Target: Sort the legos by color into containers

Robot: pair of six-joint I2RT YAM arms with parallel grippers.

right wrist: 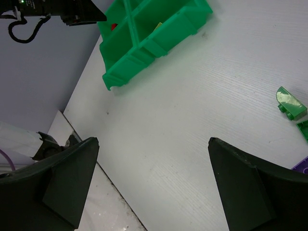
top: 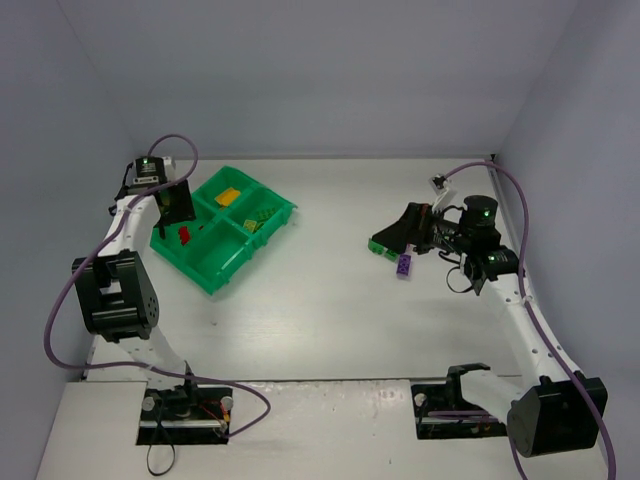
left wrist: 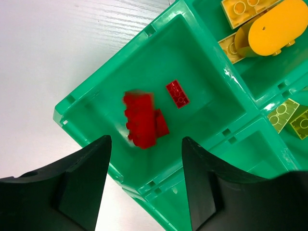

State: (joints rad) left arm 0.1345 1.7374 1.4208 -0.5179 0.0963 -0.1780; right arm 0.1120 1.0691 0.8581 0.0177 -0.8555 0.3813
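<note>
Tray (top: 222, 262) sitting glossy green, thin-walled, four bins. Left gripper (top: 176, 205) hovering over tray's left bin; right gripper (top: 405, 232) well right of tray, beside green brick (top: 381, 247) and purple brick (top: 404, 265). Left wrist: fingers (left wrist: 82, 183) spread, gripping nothing, red bricks (left wrist: 142, 120) lying in bin below; yellow bricks (left wrist: 239, 10) and lime bricks (left wrist: 283, 113) lying in neighbouring bins. Right wrist: fingers gaping, empty, studded green brick lying well apart from tray.
</note>
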